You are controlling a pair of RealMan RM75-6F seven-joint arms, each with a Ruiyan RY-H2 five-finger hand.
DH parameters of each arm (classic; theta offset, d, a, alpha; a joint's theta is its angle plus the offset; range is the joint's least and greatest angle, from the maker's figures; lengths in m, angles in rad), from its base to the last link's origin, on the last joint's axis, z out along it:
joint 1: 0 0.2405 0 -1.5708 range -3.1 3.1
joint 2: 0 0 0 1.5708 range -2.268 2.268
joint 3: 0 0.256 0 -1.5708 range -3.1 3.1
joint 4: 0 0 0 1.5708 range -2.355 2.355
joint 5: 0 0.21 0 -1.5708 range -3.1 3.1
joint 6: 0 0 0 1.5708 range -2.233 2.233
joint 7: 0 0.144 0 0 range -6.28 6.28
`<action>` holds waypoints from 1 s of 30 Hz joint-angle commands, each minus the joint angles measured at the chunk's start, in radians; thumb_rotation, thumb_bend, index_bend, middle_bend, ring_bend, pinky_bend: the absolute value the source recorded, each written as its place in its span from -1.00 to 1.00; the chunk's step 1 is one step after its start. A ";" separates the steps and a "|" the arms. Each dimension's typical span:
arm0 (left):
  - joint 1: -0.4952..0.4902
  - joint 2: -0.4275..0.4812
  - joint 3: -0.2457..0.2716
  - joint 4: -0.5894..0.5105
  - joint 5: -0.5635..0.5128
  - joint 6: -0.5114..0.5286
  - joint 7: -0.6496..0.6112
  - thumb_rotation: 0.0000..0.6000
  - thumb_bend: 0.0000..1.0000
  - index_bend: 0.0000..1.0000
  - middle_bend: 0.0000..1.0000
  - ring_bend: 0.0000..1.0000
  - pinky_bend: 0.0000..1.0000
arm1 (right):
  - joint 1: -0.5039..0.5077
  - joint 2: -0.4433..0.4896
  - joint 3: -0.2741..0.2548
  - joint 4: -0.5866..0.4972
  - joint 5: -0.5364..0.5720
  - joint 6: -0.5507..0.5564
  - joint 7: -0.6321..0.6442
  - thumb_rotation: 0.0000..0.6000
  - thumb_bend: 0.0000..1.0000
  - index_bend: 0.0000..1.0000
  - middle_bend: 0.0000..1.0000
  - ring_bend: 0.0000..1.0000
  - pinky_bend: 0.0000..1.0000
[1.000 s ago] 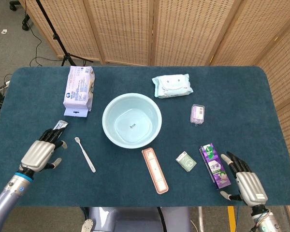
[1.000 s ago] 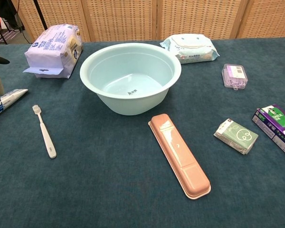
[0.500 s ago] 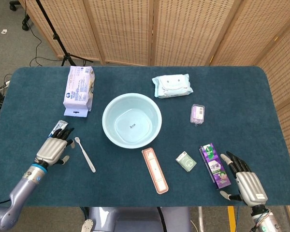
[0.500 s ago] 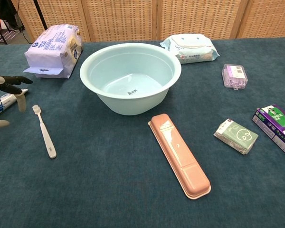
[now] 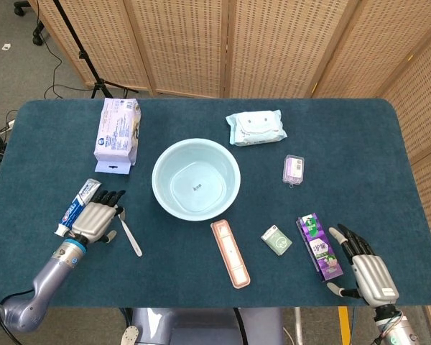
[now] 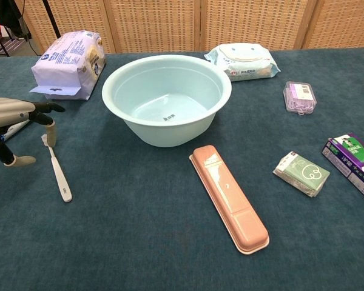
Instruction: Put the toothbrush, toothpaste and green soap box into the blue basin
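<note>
The left hand (image 5: 97, 219) hangs just left of the basin (image 5: 164, 164), fingers spread and holding nothing, its fingertips (image 6: 50, 131) over the bristle end of the toothbrush (image 6: 57, 171) — whether they touch it I cannot tell. The brush's long axis runs from under that hand away toward the table's near edge, slanting slightly toward the basin. The toothpaste (image 5: 77, 205) lies on the hand's far side from the basin; its lettering is too small to read. The soap box (image 5: 276, 240) sits right of the basin, near the right hand (image 5: 365, 272), which hovers open and empty. So the left hand is nearer the brush and paste, the right nearer the box. Nothing lies in the basin yet; a small dark mark on its floor is unreadable.
</note>
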 commanded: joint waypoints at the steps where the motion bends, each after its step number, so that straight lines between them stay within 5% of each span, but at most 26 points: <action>1: -0.009 -0.005 0.006 -0.007 -0.009 -0.002 0.017 1.00 -0.33 -0.12 -1.00 -1.00 -1.00 | -0.001 0.001 0.001 0.001 -0.001 0.002 0.003 1.00 -0.89 -0.89 -1.00 -1.00 -0.84; 30: -0.056 -0.060 0.060 0.044 -0.035 0.024 0.132 1.00 -0.33 -0.08 -1.00 -1.00 -1.00 | -0.002 0.004 0.004 0.002 0.000 0.006 0.016 1.00 -0.89 -0.89 -1.00 -1.00 -0.84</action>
